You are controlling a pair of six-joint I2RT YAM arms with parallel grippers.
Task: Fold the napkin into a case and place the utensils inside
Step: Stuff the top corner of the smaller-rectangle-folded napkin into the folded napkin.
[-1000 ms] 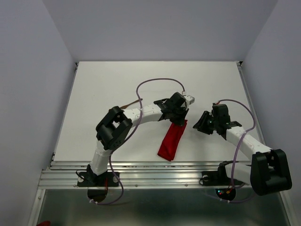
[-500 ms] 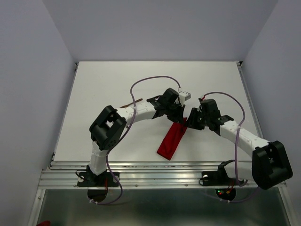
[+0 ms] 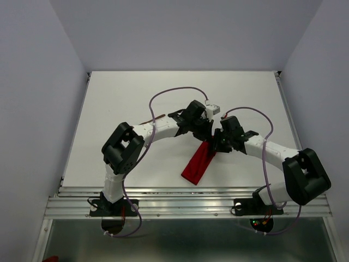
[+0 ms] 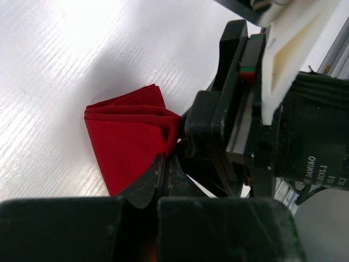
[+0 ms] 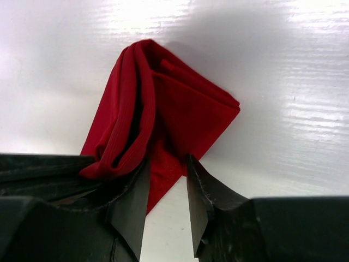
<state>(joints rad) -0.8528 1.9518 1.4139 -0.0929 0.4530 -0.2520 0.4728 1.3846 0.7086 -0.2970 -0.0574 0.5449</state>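
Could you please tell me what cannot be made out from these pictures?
1. Far end of the napkin, top view: covered by the left end effector and right end effector.
2. Inside of the napkin, right wrist view: its own folds hide it.
3. Near end of the napkin, both wrist views: hidden behind the fingers at the bottom edge.
4. The utensils: not identifiable; top view too coarse, wrist views show only napkin and table.

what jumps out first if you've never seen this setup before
The bright red folded cloth strip catches the eye first: it lies slantwise near the front middle of the white table and is the only strong colour. At its far end the left gripper is pinched shut on the cloth, while the right gripper faces it with fingers apart, astride a folded corner.
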